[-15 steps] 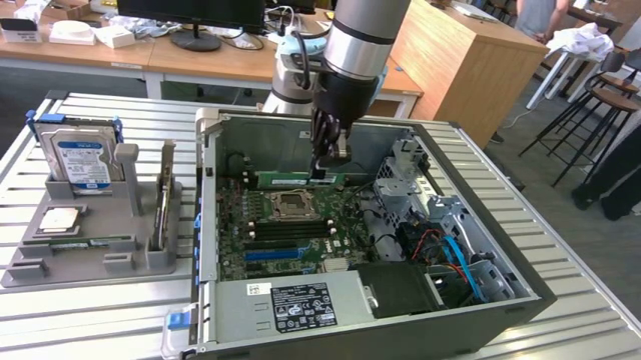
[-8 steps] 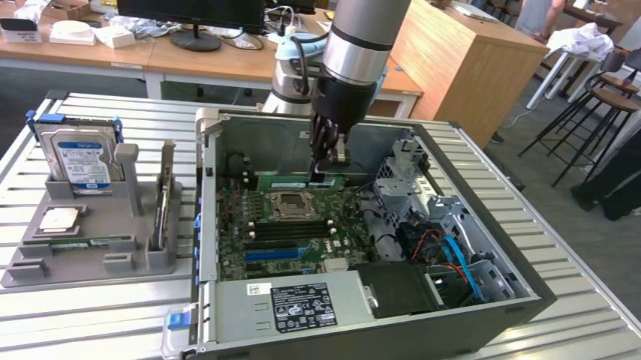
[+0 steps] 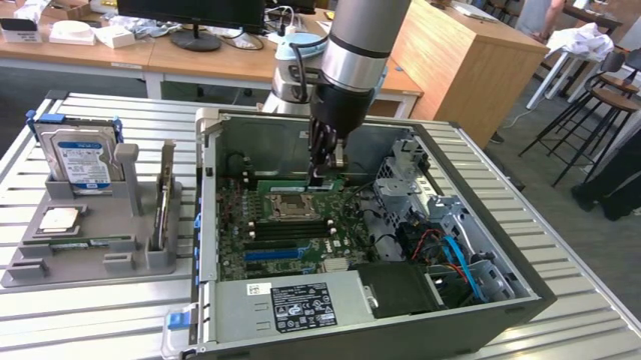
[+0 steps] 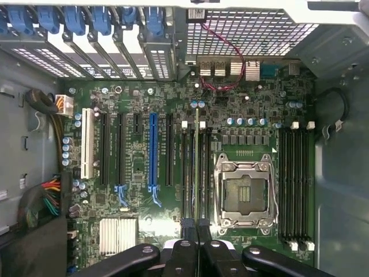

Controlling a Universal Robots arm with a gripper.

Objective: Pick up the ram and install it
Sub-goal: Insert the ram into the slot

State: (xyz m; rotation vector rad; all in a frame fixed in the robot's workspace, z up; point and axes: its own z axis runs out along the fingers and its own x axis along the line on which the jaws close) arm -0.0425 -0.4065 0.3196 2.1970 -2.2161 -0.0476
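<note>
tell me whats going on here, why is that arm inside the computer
The robot arm has its gripper down inside the open computer case, shut on the ram. The stick is held edge-on over the memory slots beside the empty processor socket. It is not yet seated in a slot. Outside the case, a hard drive stands in a grey holder.

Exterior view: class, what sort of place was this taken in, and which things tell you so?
Probably a robotics lab or workshop: a robot arm reaches into an open computer case on a slatted metal table, with wooden desks, a monitor and stools behind.
</note>
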